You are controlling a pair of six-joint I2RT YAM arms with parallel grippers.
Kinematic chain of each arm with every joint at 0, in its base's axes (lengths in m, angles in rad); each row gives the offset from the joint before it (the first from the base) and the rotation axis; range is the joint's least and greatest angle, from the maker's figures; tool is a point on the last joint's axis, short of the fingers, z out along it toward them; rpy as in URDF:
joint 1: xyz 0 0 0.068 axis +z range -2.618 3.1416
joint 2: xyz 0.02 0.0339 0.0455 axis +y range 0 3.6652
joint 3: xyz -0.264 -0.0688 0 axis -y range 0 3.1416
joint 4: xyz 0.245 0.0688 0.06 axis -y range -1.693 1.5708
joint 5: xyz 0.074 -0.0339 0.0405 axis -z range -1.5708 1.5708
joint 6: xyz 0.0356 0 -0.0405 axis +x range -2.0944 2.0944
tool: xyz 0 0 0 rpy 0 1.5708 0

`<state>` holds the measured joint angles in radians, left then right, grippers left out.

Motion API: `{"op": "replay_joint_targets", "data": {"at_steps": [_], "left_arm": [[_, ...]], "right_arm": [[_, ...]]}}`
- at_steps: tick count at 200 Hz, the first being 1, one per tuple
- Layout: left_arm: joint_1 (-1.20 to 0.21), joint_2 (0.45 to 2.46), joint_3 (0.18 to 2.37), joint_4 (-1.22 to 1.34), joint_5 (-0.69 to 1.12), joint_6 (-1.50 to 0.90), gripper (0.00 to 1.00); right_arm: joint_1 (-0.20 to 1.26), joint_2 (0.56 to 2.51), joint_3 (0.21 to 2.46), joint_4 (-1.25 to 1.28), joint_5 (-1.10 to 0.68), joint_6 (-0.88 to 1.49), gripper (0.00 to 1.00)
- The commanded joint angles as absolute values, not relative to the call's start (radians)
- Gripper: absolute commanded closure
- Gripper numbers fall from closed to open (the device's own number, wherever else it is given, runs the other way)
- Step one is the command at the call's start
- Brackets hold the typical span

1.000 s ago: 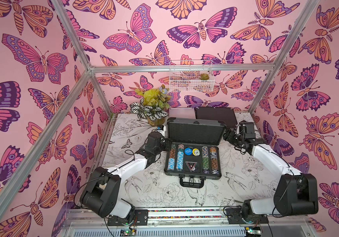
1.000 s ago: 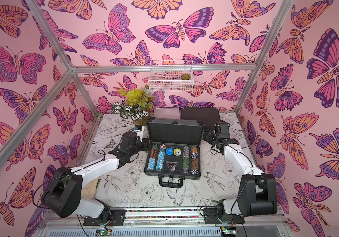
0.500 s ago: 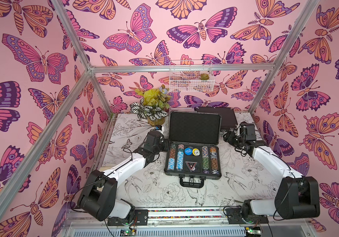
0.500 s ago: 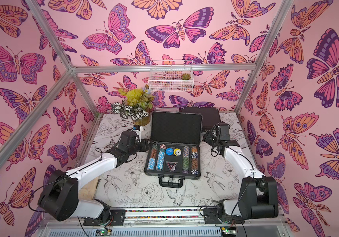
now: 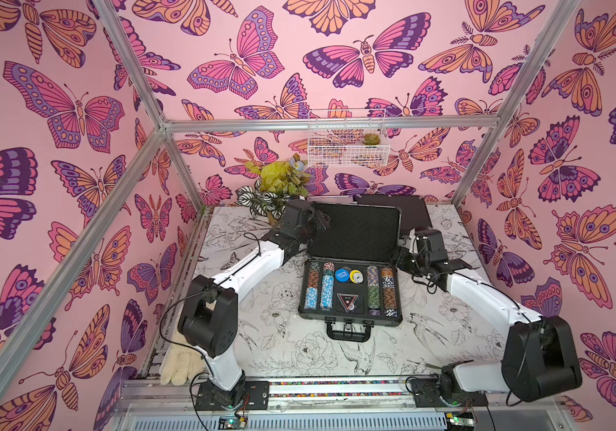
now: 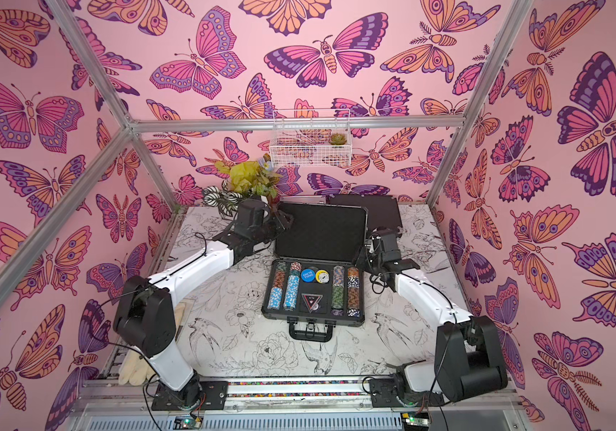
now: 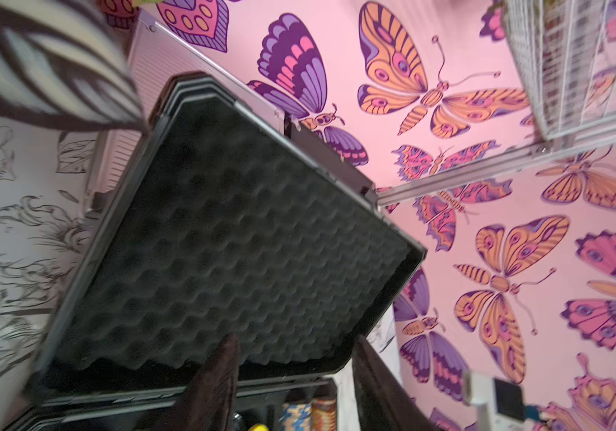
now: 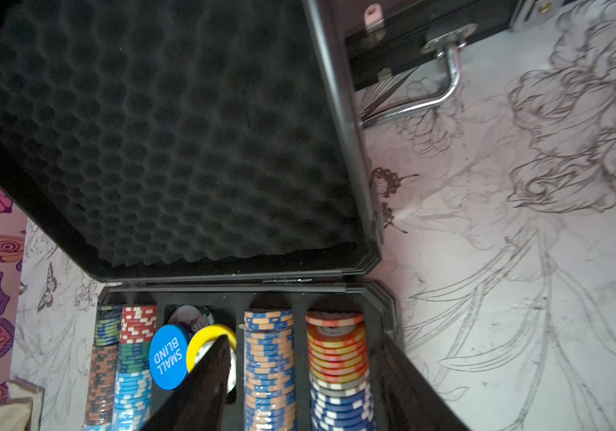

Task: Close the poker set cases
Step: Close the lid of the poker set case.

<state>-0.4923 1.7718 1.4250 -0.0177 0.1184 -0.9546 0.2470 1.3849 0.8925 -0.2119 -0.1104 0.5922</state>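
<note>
Lid (image 5: 358, 231) is leaning further open than a second ago; left tool (image 5: 319, 221) and right tool (image 5: 403, 257) are being held parted.

A: What surrounds the table (image 5: 291, 354)?
B: Pink butterfly walls (image 5: 299, 93), aluminium frame bars (image 5: 329, 123), a white wire basket (image 5: 347, 153) on the back wall, and a potted plant (image 5: 280, 179) in the far corner.
A: Its surface?
B: Flower-and-bird line drawings.

1. "SMALL BLIND" is printed in white capitals on the blue round disc (image 8: 168, 356) in the open poker case (image 8: 337, 112).
2. Yellow disc (image 8: 209, 331) beside it: print unreadable.
3. Triangular badge (image 5: 347, 300) in the case: markings too small to read.
</note>
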Motion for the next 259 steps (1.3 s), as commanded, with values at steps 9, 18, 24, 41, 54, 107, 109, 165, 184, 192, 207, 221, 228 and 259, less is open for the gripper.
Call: {"op": "replay_joint_targets", "data": {"at_steps": [9, 18, 24, 41, 54, 107, 109, 165, 184, 192, 207, 221, 228, 259], "left_arm": [[-0.494, 1.864, 1.551, -0.025, 0.074, -1.136, 0.49], [-0.492, 1.891, 1.579, -0.026, 0.064, -1.163, 0.49], [-0.492, 1.910, 1.597, -0.025, 0.054, -1.176, 0.49], [-0.490, 1.961, 1.649, -0.026, 0.044, -1.208, 0.49], [-0.486, 2.003, 1.689, -0.025, 0.059, -1.237, 0.49], [-0.476, 2.124, 1.811, -0.017, 0.057, -1.289, 0.51], [-0.476, 2.129, 1.814, -0.017, 0.056, -1.292, 0.51], [-0.441, 2.219, 1.893, 0.019, 0.073, -1.334, 0.58], [-0.432, 2.230, 1.894, 0.039, 0.078, -1.348, 0.62], [-0.430, 2.233, 1.896, 0.041, 0.078, -1.348, 0.63], [-0.426, 2.240, 1.900, 0.046, 0.087, -1.353, 0.65], [-0.423, 2.246, 1.903, 0.046, 0.088, -1.358, 0.65], [-0.422, 2.248, 1.904, 0.046, 0.086, -1.359, 0.66], [-0.418, 2.269, 1.927, 0.046, 0.101, -1.371, 0.74]], "right_arm": [[0.289, 1.407, 0.881, -0.179, -0.092, 0.618, 0.38], [0.300, 1.410, 0.878, -0.169, -0.097, 0.623, 0.38], [0.307, 1.413, 0.877, -0.164, -0.099, 0.624, 0.38], [0.330, 1.417, 0.879, -0.155, -0.101, 0.627, 0.38], [0.344, 1.420, 0.881, -0.151, -0.101, 0.629, 0.38], [0.350, 1.430, 0.883, -0.141, -0.112, 0.632, 0.38], [0.350, 1.430, 0.883, -0.142, -0.112, 0.631, 0.38], [0.351, 1.434, 0.878, -0.135, -0.118, 0.632, 0.38], [0.351, 1.440, 0.883, -0.134, -0.122, 0.632, 0.39], [0.350, 1.444, 0.887, -0.135, -0.124, 0.631, 0.39], [0.351, 1.448, 0.891, -0.137, -0.123, 0.630, 0.39], [0.351, 1.451, 0.894, -0.137, -0.125, 0.631, 0.39], [0.351, 1.453, 0.896, -0.138, -0.126, 0.630, 0.39], [0.355, 1.451, 0.897, -0.144, -0.123, 0.628, 0.39]]}}
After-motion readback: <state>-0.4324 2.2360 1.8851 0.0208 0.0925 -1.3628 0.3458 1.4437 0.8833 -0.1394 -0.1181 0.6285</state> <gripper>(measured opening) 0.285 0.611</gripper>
